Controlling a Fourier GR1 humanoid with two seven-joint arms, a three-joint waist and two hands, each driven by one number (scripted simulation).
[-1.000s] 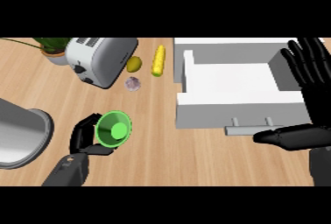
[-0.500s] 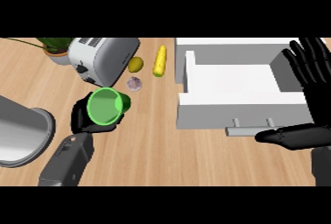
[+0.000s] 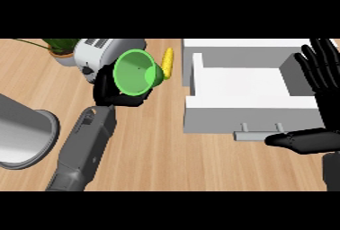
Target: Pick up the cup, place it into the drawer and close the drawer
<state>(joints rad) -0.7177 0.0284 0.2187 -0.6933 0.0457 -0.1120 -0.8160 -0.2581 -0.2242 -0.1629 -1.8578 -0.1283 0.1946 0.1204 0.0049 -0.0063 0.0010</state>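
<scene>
Okay, left robot hand [image 3: 111, 90] curled round green cup [image 3: 136, 72], held off tabletop [image 3: 166, 152]. Right robot hand [image 3: 324, 76] spread open beside open drawer [image 3: 246, 112].

Bright, even light fills the counter [image 3: 199, 157], seemingly from above. The drawer [image 3: 252, 114] has a near-white floor and a right inner wall shaded grey. The cup [image 3: 135, 72] reads flat green inside, darker on its outer wall. The pot [image 3: 20, 132] grades from pale to dark grey.
</scene>
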